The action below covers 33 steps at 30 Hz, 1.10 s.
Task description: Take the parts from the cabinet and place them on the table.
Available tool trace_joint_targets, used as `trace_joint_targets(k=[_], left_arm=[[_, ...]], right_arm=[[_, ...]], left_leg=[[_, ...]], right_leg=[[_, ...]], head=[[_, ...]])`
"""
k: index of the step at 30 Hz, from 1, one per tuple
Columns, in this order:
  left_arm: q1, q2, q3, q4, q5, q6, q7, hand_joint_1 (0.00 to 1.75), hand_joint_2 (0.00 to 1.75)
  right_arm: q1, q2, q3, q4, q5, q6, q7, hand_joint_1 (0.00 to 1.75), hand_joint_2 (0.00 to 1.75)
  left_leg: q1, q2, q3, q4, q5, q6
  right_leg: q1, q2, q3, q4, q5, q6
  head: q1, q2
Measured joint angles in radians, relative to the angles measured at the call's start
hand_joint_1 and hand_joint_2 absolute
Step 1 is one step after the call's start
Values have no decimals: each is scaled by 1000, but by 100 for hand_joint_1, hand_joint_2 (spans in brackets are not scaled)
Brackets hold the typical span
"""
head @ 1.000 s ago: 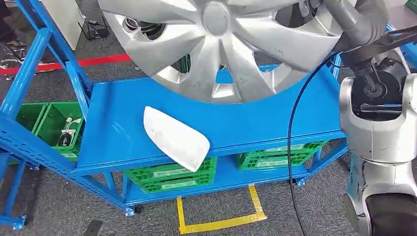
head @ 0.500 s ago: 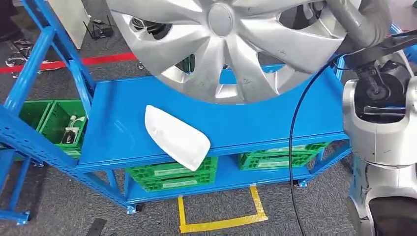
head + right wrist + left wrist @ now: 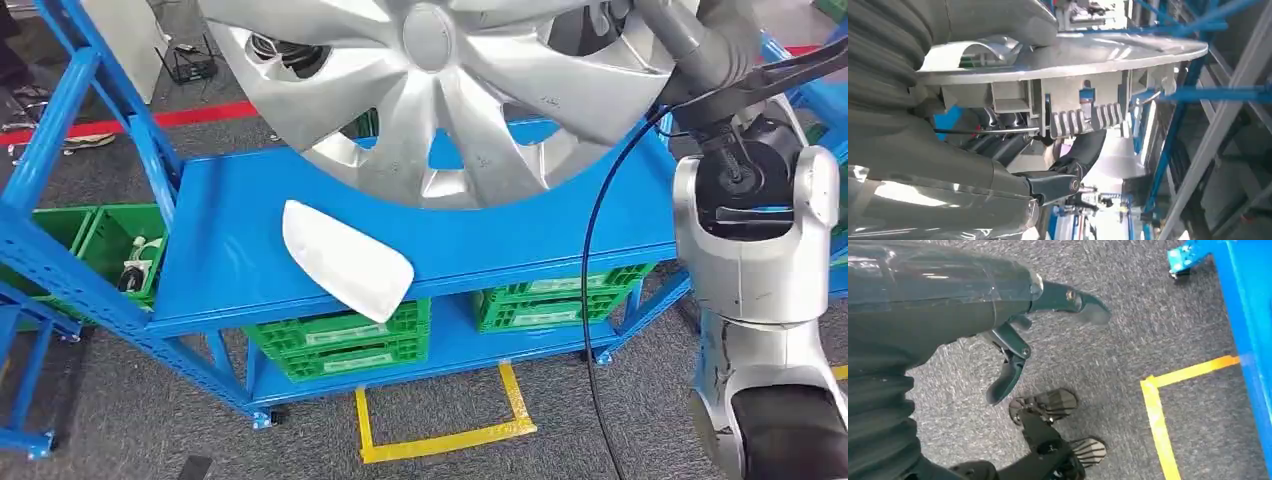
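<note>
Right arm (image 3: 720, 60) was raised high across the upper right of the head view, with the right robot hand (image 3: 998, 145) closed on the rim of the silver wheel cover (image 3: 440, 90). In the right wrist view the thumb was laid over the cover's outer face and the dark fingers (image 3: 1083, 150) were curled under against the ribbed clips on its back side. The cover was held in the air above the far part of the blue desk (image 3: 560, 230), not touching it as far as could be seen, face toward the camera and tilted, hub cap near the top centre. Being round, no long axis could be given for it.

Left robot hand (image 3: 1018, 355) was hung low over the grey carpet (image 3: 1128, 355), fingers apart and loosely extended, nothing held.

A white elongated part (image 3: 345, 258) was lain on the desk near the front edge, its long axis run diagonally from far-left to near-right, the near-right end overhanging the edge. Green crates (image 3: 340, 345) were seen on the shelf below. Yellow tape (image 3: 440, 440) was marked on the floor in front.
</note>
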Motion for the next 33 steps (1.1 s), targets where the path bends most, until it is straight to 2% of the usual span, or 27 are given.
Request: trace_joint_targets(k=[2,3,4,6,7,8,9,10,12,13,14,15,17,18,19,20,22,23,24,25,26,27,28,29,30,32,33], left_arm=[[0,-2,0,1,0,0,0,0,175],[-1,-2,0,1,0,2,0,0,175],[-3,-2,0,2,0,3,0,0,175],[-4,-2,0,3,1,8,0,0,175],[-3,-2,-1,3,3,10,0,0,175],[-3,-2,-1,4,3,11,1,0,175],[-3,-2,-1,5,4,12,2,0,175],[-3,-2,-1,5,6,13,2,0,175],[-3,-3,-2,5,6,13,3,0,175],[-3,-6,-3,5,9,13,3,0,175],[-6,-14,-3,6,10,12,4,0,175],[-7,-12,-3,7,12,12,8,0,175],[-12,-12,-4,9,13,9,17,0,175],[-14,-11,-5,9,13,8,21,0,175],[-16,-13,-6,9,14,6,22,0,175],[-21,-13,-8,9,14,5,23,0,175],[-24,-13,-9,10,17,5,24,0,175],[-24,-13,-10,11,17,5,24,0,175],[-25,-13,-11,12,18,5,25,0,175],[-26,-13,-13,12,18,5,25,0,175],[-26,-13,-14,12,18,5,25,0,175],[-28,-13,-15,13,18,5,25,0,175],[-30,-13,-16,13,18,6,25,0,175],[-34,-14,-16,13,18,6,25,0,175],[-36,-12,-16,13,18,6,24,0,175],[-35,-12,-17,14,18,6,24,0,175],[-34,-13,-18,14,18,6,24,0,175]], right_arm=[[1,0,0,0,0,1,0,175,175],[2,-1,0,1,0,-1,0,175,175],[0,-2,-1,2,0,-2,0,175,175],[-1,-2,0,3,3,-6,0,175,175],[0,-2,0,3,3,-8,0,175,175],[1,-3,0,3,3,-8,0,175,175],[1,-2,0,5,4,-9,0,175,175],[1,-2,0,6,6,-9,0,175,175],[-3,-3,0,8,7,-9,0,175,175],[-9,-3,0,7,8,-8,0,175,175],[-14,-3,0,6,8,-3,-2,175,175],[-19,-4,0,8,9,4,-9,175,175],[-24,-4,0,14,21,20,-26,175,175],[-26,-4,0,18,26,26,-31,175,175],[-30,-4,2,22,30,31,-33,175,175],[-32,-4,3,25,30,32,-35,175,175],[-33,-4,3,29,30,32,-37,175,175],[-33,-4,4,31,30,32,-37,175,175],[-33,-4,6,34,30,33,-37,175,175],[-33,-4,8,37,30,33,-37,175,175],[-33,-4,9,39,30,33,-37,175,175],[-33,-4,10,42,31,33,-37,175,175],[-35,-4,10,44,31,33,-37,175,175],[-37,-5,10,43,31,34,-37,175,175],[-39,-6,10,45,32,33,-38,175,175],[-41,-7,11,50,32,35,-39,175,175],[-41,-6,13,52,32,34,-39,175,175]], left_leg=[[-4,-1,-7,2,9,14],[1,1,-15,-4,20,31],[0,1,-22,-3,27,40],[-4,2,-43,-3,44,51],[-7,1,-55,-3,54,54],[-10,1,-68,-2,63,55],[-13,1,-80,-2,72,57],[-17,1,-91,-2,81,57],[-25,1,-109,-2,98,57],[-23,2,-114,-2,106,57],[-30,2,-122,0,115,51],[-24,4,-128,-2,127,45],[-19,6,-130,-13,148,34],[-26,4,-133,-22,156,28],[-22,5,-143,-10,119,22],[-19,4,-155,28,63,17],[-10,2,-190,169,-47,4],[-7,2,-203,237,-72,-3],[-5,2,-204,280,-63,-8],[-2,2,-186,279,-26,-14],[2,3,-152,246,12,-20],[7,4,-98,184,39,-26],[14,5,-37,107,35,-30],[13,4,17,30,-9,-36],[9,1,26,3,-26,-16],[5,-1,15,5,-20,-1],[6,-1,4,0,-10,13]], right_leg=[[-4,0,-2,-5,13,12],[-6,1,-8,-2,3,18],[-6,2,-18,18,-32,22],[-7,2,-54,155,-147,27],[-6,3,-72,234,-192,28],[-7,3,-79,291,-214,26],[-5,3,-67,302,-207,23],[-3,4,-38,276,-181,16],[8,6,59,138,-120,-8],[20,11,125,44,-110,-28],[26,8,164,-25,-129,-44],[29,10,169,-45,-130,-37],[34,11,159,-45,-114,-38],[27,6,154,-62,-95,-41],[21,-1,149,-73,-77,-39],[19,-2,136,-75,-65,-45],[17,-3,105,-70,-44,-44],[15,-3,89,-68,-34,-42],[12,-3,71,-63,-24,-38],[8,-4,50,-55,-14,-33],[5,-4,31,-46,-8,-28],[0,-4,12,-33,-3,-22],[0,-4,-1,-17,0,-17],[3,-4,-18,-2,1,-11],[2,-6,-23,5,6,-5],[-1,-6,-28,1,25,8],[-1,-6,-32,-1,33,14]], head=[[2,0],[1,0],[6,0],[22,0],[28,0],[33,0],[36,0],[38,0],[43,0],[43,0],[37,0],[35,0],[41,0],[42,0],[37,0],[30,0],[17,0],[13,0],[11,0],[9,0],[8,0],[6,0],[3,0],[-3,0],[1,0],[6,0],[5,0]])
